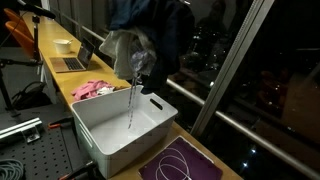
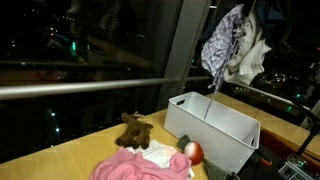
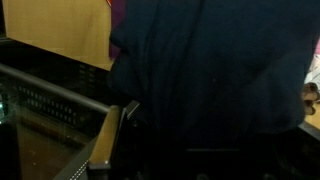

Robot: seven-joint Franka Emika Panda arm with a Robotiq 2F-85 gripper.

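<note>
While your gripper (image 1: 146,70) hangs high over the white bin (image 1: 120,148), it is squeezed tight shut, and a bundle of clothes (image 1: 125,48) droops from it. The folds hide the jaws, but the bundle hangs from that spot in both exterior views, so I think the grip is on the clothes. The bundle is up in the air, above the bin and not touching it. Part of it is grey and part is dark blue. In the wrist view the dark blue part (image 3: 210,80) fills about half the picture. A thin string (image 1: 130,100) dangles from the bundle down into the bin. I cannot tell if its end touches the bottom.

A pink cloth (image 2: 135,165) lies on the table beside the bin, with a brown soft toy (image 2: 135,130) and a small red thing (image 2: 193,152) near it. A laptop (image 1: 80,58) sits farther along the table, and a purple mat (image 1: 182,165) lies at the other side of the bin.

I think you are at the holding-up step: the clothes are lifted and sit right over the bin. The next move needs a slow hand. Keep the bundle over the middle, away from the walls, and watch that the string does not catch on the rim.
</note>
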